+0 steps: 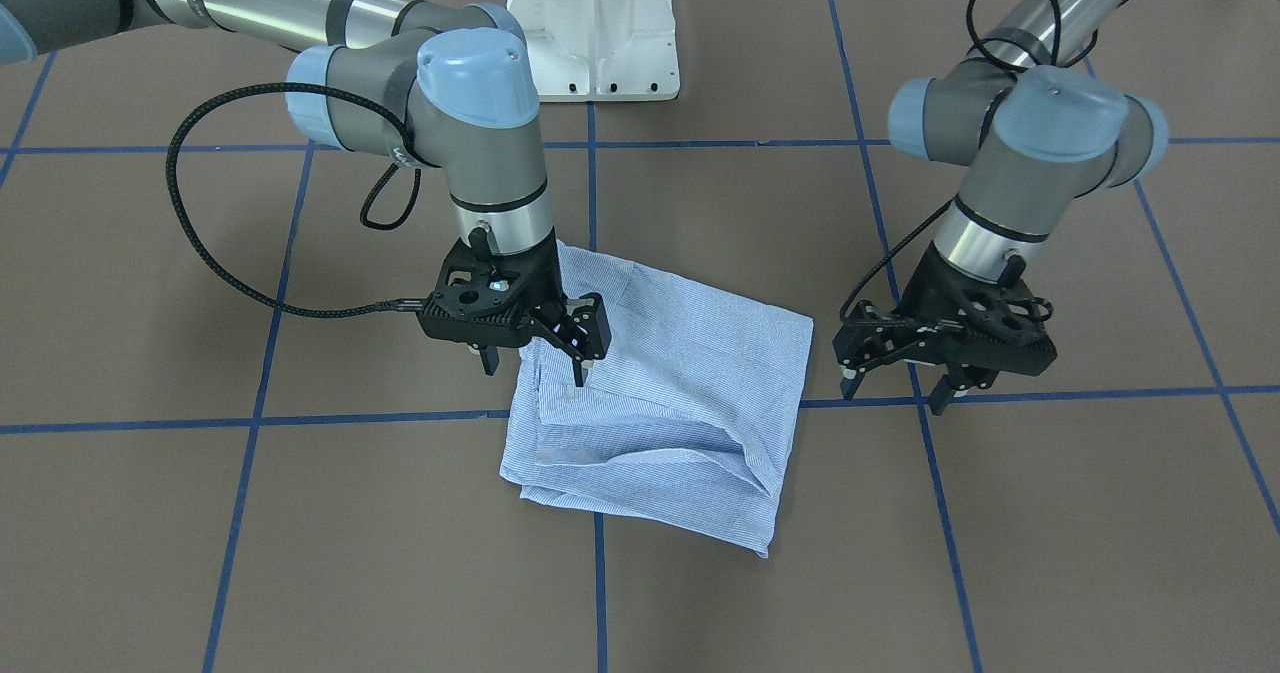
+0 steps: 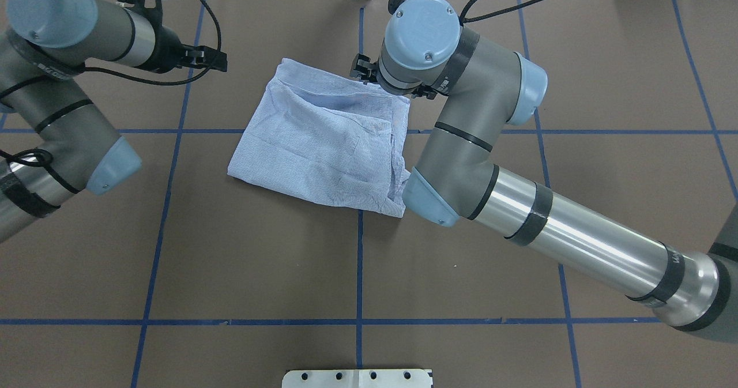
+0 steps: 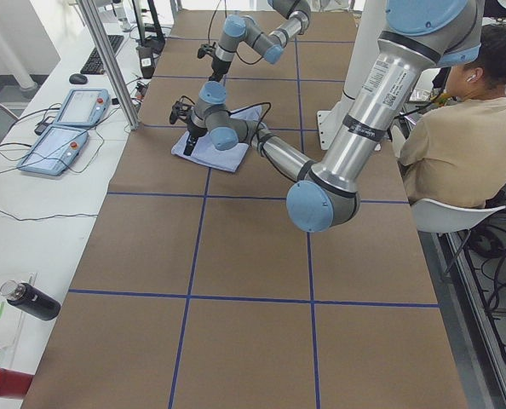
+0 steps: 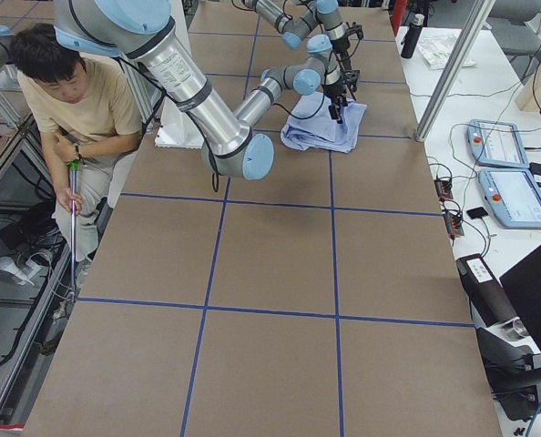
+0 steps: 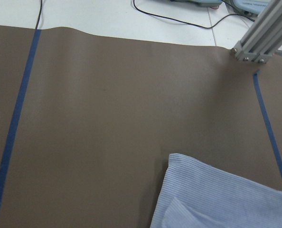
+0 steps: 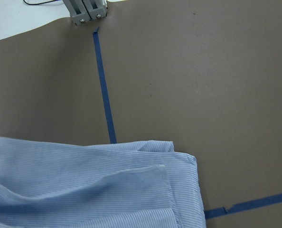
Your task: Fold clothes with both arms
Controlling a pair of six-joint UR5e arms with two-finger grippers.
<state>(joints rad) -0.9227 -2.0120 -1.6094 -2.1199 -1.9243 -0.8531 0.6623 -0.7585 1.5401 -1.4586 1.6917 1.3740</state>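
The clothes are one light blue striped shirt (image 1: 680, 393), folded into a rough square on the brown table; it also shows in the overhead view (image 2: 323, 140). My right gripper (image 1: 535, 363) is open over the shirt's edge on the robot's right. One of its fingertips (image 1: 580, 375) is over the cloth and the other is over the bare table, with nothing held. My left gripper (image 1: 895, 388) is open and empty above the table, just off the shirt's opposite edge. The left wrist view shows a shirt corner (image 5: 221, 194). The right wrist view shows stacked folded layers (image 6: 84, 185).
Blue tape lines (image 1: 250, 421) grid the table. The white pedestal base (image 1: 595, 33) stands behind the shirt. An aluminium post (image 6: 86, 9) rises at the far edge. A seated person (image 3: 457, 145) is beside the table. Teach pendants (image 3: 66, 128) and bottles (image 3: 31, 300) lie on the side bench.
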